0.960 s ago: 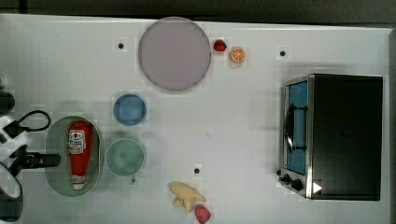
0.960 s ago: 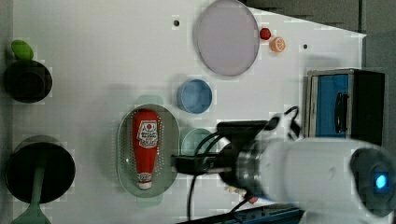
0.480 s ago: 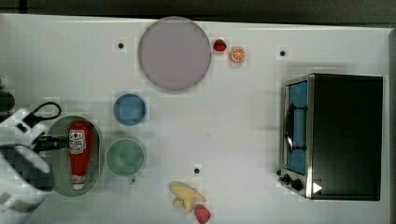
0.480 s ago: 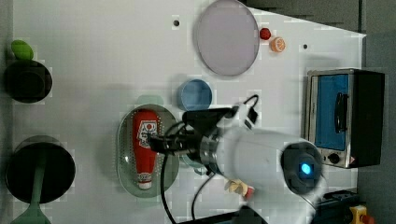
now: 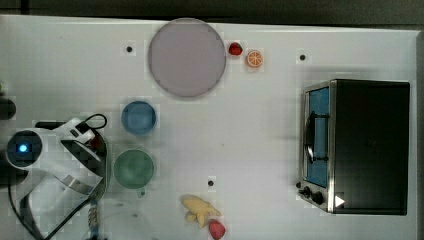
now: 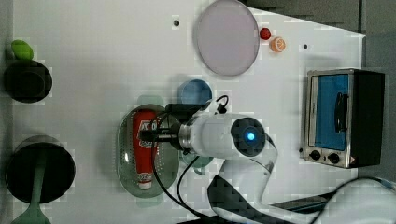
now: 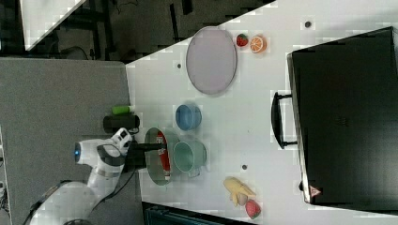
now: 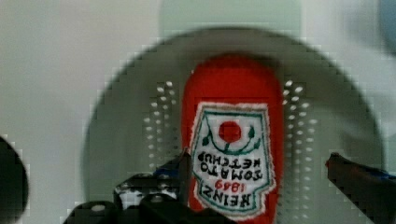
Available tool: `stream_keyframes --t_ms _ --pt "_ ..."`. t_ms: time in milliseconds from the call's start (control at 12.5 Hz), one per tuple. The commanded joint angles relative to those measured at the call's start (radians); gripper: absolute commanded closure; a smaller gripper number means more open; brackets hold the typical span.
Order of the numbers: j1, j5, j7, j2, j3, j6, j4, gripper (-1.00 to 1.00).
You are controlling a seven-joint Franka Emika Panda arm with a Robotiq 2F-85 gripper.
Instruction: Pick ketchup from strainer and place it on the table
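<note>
Red plastic marks the target: the ketchup (image 6: 144, 148) lies lengthwise in the strainer (image 6: 125, 158), at the lower left of the left view, its white cap toward the bottom of the frame; the end effector (image 6: 150, 135) hangs over the labelled middle of the bottle with its jaws wide apart and nothing in them. In the wrist view the two fingers (image 8: 184, 170) stand one on each side of the ketchup (image 8: 232, 140), clear of its flanks, above the strainer's (image 8: 322, 135) dotted floor.

The step in hand is, I judge, the reach for the grasp (the bottle is not yet held); the next move calls for a short descent, a squeeze across the bottle's width, then a lift over the rim and a set-down on bare worktop (image 6: 93, 70).

In the top view the arm covers most of the strainer, leaving a sliver of red; whether the fingertips touch the basket floor I cannot tell.
</note>
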Motion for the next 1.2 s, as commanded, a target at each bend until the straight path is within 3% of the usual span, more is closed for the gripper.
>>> stream_keyframes --t_ms 80,320,400,640,880,1200 --pt "0.031 -0.07 0.14 0.033 -0.005 0.077 0.017 -1.0" --pt "0.059 -0.11 0.189 0.095 -0.039 0.11 0.036 -1.0" --pt "0.069 -0.113 0.189 0.108 -0.05 0.115 0.044 -0.91" --pt "0.077 -0.113 0.189 0.109 -0.061 0.128 0.05 -0.2" --pt "0.054 -0.096 0.189 0.035 -0.016 0.092 0.015 -0.18" --pt "-0.041 0.115 0.189 -0.166 0.105 -0.012 -0.022 -0.18"
